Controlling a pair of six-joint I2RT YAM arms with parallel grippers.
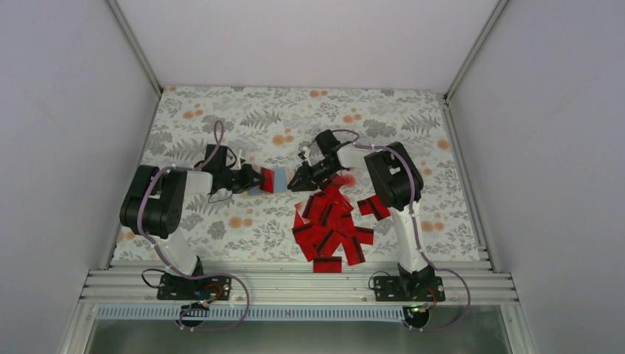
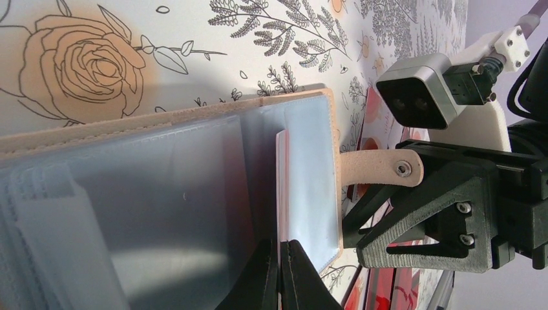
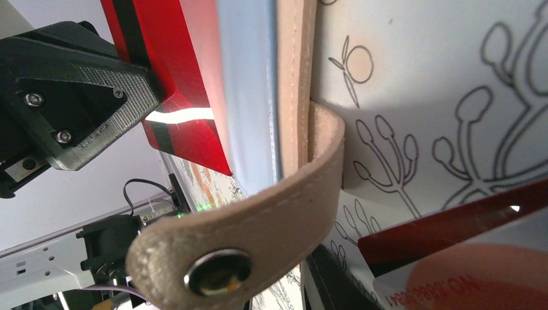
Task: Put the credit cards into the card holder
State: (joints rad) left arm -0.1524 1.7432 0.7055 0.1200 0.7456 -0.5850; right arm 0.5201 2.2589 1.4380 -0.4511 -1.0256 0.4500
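The left pincer [image 2: 280,250] is squeezed tight on a red card over the card holder [image 2: 161,194], which lies on the cloth [image 1: 221,118] near the middle of the table. The holder is open. Its tan cover is underneath and its clear pockets face up. A tan strap [image 2: 378,169] with a round metal snap sticks out from the holder's right end and bends toward the right pincer [image 1: 296,182]. The held red card [image 3: 174,77], with a black stripe, stands on edge over the clear pockets at that right end. It may be partly inside a pocket, but the views are too close to be sure. The right pincer is just to the right of the holder, very near the strap and the red card. Its fingers are partly open, but I cannot tell if they hold anything. A pale card with a red blot [image 3: 465,271] shows low in the right wrist view, close to the camera. The other credit cards [image 1: 332,225] lie in a messy heap on the cloth, to the right of the middle and on the near side, just in front of the right arm. Most lie red side up with the black stripe showing, and many overlap.
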